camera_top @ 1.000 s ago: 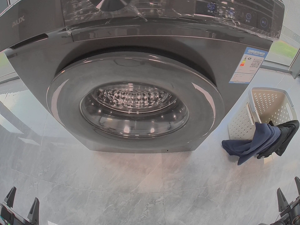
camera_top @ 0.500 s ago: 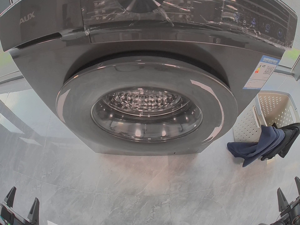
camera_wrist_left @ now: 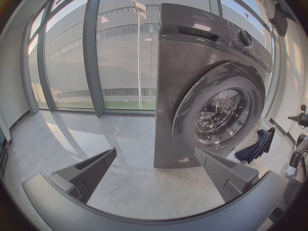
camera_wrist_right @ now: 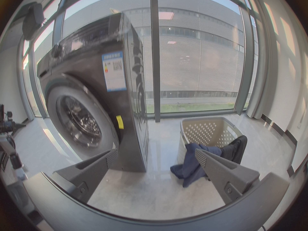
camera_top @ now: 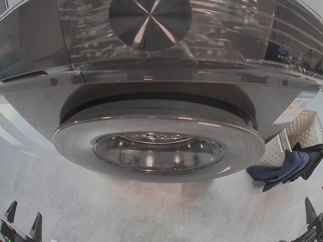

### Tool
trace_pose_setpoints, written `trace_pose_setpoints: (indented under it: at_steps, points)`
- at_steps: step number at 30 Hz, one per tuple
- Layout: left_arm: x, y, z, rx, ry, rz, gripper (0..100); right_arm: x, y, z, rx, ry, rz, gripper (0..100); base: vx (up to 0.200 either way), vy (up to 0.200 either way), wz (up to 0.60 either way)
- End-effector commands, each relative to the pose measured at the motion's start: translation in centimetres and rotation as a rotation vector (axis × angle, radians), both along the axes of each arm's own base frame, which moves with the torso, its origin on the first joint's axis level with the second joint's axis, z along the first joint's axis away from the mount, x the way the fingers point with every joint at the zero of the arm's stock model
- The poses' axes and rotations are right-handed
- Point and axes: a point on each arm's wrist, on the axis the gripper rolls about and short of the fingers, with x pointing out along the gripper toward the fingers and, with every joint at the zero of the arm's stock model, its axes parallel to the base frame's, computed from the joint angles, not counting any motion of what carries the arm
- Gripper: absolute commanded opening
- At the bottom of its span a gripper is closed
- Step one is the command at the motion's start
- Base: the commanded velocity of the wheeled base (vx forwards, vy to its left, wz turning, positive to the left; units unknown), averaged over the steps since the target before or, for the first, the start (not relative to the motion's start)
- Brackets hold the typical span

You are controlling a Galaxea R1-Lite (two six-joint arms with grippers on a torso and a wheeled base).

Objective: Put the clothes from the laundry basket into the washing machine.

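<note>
**Left gripper [camera_wrist_left: 154, 153] and right gripper [camera_wrist_right: 154, 153] empty before a shut washing machine [camera_top: 161, 74]**

Both grippers sit low at the near corners of the head view, fingers spread wide with nothing between them. Over the last second the whole head view has shifted, so the camera has moved. The machine now looms larger and closer, and its control panel takes up the upper part of the view. The grippers hold the same corners as before, which suggests the robot has closed in while its arms stayed put.

The round glass door [camera_top: 158, 152] is shut against the machine's front, so I judge it must be opened before any loading.

The laundry basket [camera_top: 304, 125] stands on the grey tiled floor [camera_top: 134, 205], just beside the machine on the robot's right. A navy garment [camera_top: 279, 172] is draped over the basket's near rim and trails onto the floor. A black garment [camera_top: 314, 158] hangs over the rim beside it, touching it. Neither garment has been picked up, so the task is at its very start.
</note>
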Motion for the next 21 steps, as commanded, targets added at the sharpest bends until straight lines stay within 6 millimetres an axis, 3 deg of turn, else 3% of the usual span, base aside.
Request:
trace_pose_setpoints:
  at_steps: [1,5,11,17,21]
  points:
    - [0.0,0.0,-0.5,-0.001,0.006,-0.002,100,0.3,0.0,6.4,0.097,-0.035,0.029,100,0.0,0.0,0.0]
    - [0.0,0.0,-0.5,0.001,0.006,-0.002,100,5.2,0.3,5.1,0.128,0.262,0.124,100,0.0,0.0,0.0]
    - [0.0,0.0,-0.5,-0.001,0.006,-0.003,100,11.1,1.7,5.4,0.057,0.319,0.277,100,0.0,0.0,0.0]
    - [0.0,0.0,-0.5,-0.001,0.006,-0.002,100,12.5,4.1,4.4,0.028,0.365,0.422,100,0.0,0.0,0.0]
    - [0.0,0.0,-0.5,-0.001,0.006,-0.003,100,12.7,5.0,5.3,0.065,0.323,0.471,100,0.0,0.0,0.0]
